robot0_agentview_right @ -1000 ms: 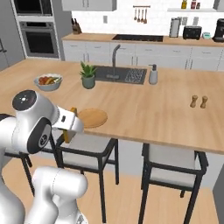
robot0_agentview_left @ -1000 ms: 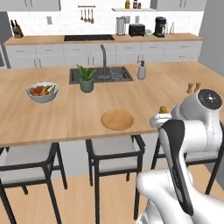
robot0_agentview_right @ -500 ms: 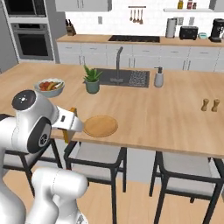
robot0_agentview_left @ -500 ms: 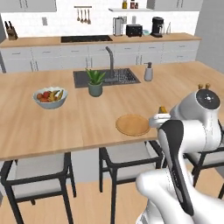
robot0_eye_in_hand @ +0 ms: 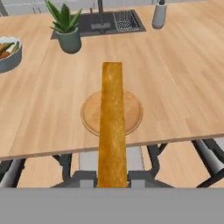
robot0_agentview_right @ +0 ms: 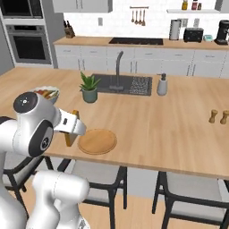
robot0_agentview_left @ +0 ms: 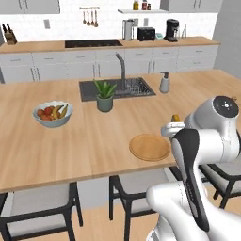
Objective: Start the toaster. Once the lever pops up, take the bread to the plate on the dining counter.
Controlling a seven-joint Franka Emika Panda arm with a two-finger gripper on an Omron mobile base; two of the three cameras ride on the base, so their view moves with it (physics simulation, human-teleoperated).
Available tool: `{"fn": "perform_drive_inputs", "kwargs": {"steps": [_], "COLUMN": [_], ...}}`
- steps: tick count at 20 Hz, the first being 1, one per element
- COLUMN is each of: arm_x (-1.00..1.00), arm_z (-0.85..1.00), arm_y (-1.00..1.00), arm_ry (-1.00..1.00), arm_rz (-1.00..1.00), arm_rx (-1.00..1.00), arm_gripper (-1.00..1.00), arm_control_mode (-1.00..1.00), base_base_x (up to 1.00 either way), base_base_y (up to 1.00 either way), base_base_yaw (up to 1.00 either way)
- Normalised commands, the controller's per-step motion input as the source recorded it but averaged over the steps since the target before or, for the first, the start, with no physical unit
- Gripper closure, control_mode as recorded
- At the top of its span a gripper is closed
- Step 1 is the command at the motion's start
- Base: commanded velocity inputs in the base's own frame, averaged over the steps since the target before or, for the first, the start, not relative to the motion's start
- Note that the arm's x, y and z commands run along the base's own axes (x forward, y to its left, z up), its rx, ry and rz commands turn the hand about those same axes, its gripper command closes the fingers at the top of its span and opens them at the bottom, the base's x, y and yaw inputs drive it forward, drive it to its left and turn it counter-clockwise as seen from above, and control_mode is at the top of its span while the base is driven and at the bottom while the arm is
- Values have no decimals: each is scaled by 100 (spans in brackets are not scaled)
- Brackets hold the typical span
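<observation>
So that it can be set down, the bread (robot0_eye_in_hand: pixel 112 127) is clamped edge-on in the gripper (robot0_eye_in_hand: pixel 112 177) short of the plate (robot0_eye_in_hand: pixel 131 114) on the dining counter (robot0_eye_in_hand: pixel 183 78).

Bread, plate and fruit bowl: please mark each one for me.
bread (robot0_eye_in_hand: pixel 112 131), hand view, middle of its golden crust edge.
plate (robot0_agentview_left: pixel 149 147), left base view, centre of its wooden face.
fruit bowl (robot0_agentview_left: pixel 52 120), left base view, front of its grey wall.

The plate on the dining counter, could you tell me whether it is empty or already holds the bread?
Empty. The plate lies bare; the bread is edge-on in the shut gripper.
</observation>
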Motion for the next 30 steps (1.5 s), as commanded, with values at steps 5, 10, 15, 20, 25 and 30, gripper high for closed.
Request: {"fn": "perform_drive_inputs", "kwargs": {"steps": [5,10,15,20,25,30], "arm_x": [0,74,90,73,66,66], "arm_z": [0,-29,-40,-57,-46,-47], "arm_y": [0,-3,-9,0,1,0], "arm_ry": [0,11,17,12,6,0], "arm_rz": [0,9,8,1,0,0], "arm_rx": [0,9,18,5,1,5], "arm_gripper": [100,100,100,100,100,100], "arm_control_mode": [100,-100,-100,-100,-100,-100], "base_base_x": [39,0,0,0,0,0], "base_base_y": [-4,0,0,0,0,0], "base_base_yaw": [7,0,0,0,0,0]}}
